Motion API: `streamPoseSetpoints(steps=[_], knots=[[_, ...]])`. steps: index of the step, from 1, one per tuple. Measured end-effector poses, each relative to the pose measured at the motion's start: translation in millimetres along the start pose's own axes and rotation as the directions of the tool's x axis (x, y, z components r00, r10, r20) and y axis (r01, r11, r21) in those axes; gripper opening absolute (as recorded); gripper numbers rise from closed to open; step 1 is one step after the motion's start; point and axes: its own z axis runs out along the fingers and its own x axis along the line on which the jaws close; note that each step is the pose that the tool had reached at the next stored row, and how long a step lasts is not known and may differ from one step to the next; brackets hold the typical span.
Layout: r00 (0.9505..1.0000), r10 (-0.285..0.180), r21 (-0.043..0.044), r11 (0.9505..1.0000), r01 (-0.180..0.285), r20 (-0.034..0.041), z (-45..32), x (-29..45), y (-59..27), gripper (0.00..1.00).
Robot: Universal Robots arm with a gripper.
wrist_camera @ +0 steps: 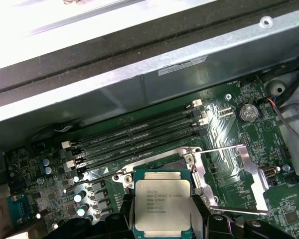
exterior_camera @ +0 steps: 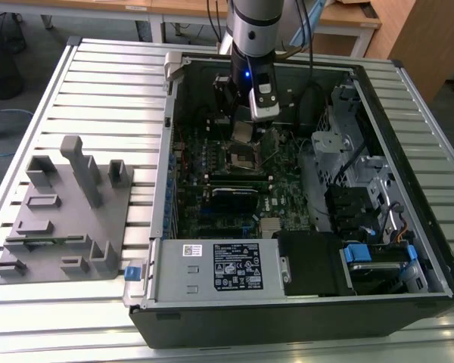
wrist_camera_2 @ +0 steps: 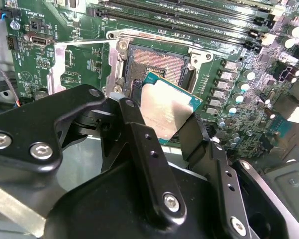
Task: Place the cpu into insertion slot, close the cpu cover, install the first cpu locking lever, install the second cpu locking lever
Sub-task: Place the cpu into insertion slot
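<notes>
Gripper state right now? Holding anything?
Gripper: shut on the cpu, which is not yet seated in the insertion slot.

One cpu (wrist_camera: 162, 201), four memory slots (wrist_camera: 139, 130)

Pincer (exterior_camera: 244, 136) with cpu (exterior_camera: 240, 131) just above insertion slot (exterior_camera: 244, 159)

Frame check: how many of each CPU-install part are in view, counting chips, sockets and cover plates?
cpu: 1
insertion slot: 1
cpu cover: 1
Total: 3
</notes>
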Motion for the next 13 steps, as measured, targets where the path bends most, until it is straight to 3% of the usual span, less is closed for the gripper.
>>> streamPoseSetpoints(steps=[13], knots=[[0.9999, 0.013, 0.0, 0.9999, -0.013, 0.0011, 0.1, 0.0, 0.0, 0.54]])
